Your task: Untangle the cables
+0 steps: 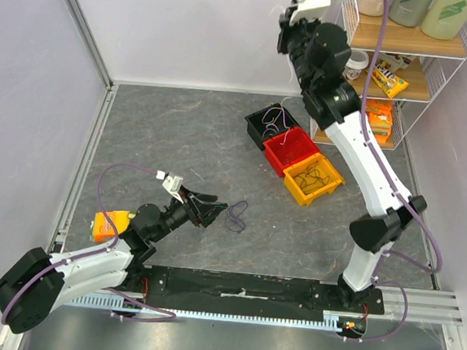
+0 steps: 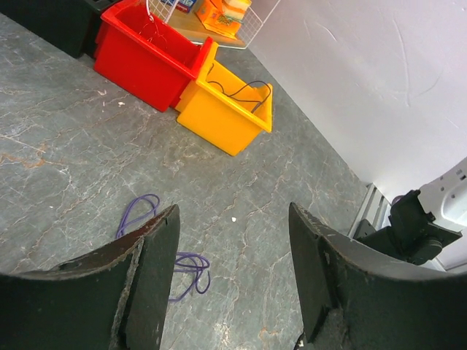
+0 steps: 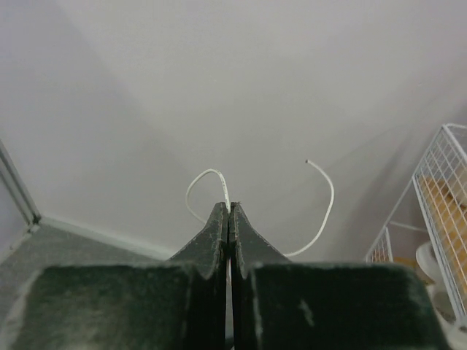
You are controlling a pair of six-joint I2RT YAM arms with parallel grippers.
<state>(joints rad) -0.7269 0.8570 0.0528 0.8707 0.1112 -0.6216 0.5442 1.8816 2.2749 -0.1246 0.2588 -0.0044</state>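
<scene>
A dark purple cable (image 1: pixel 236 215) lies in loose loops on the grey table, just right of my left gripper (image 1: pixel 203 208). In the left wrist view the purple cable (image 2: pixel 146 208) runs partly behind the left finger, and the left gripper (image 2: pixel 233 213) is open and empty, low over the table. My right gripper (image 1: pixel 284 16) is raised high at the back, near the wall. In the right wrist view the right gripper (image 3: pixel 228 208) is shut on a thin white cable (image 3: pixel 323 213), one end of which curls up free in the air.
A black bin (image 1: pixel 257 118), a red bin (image 1: pixel 294 147) and a yellow bin (image 1: pixel 314 180) stand in a row at the right; the black and yellow ones hold wires. A wire shelf (image 1: pixel 406 75) with goods stands at the back right. An orange object (image 1: pixel 108 225) lies by the left arm.
</scene>
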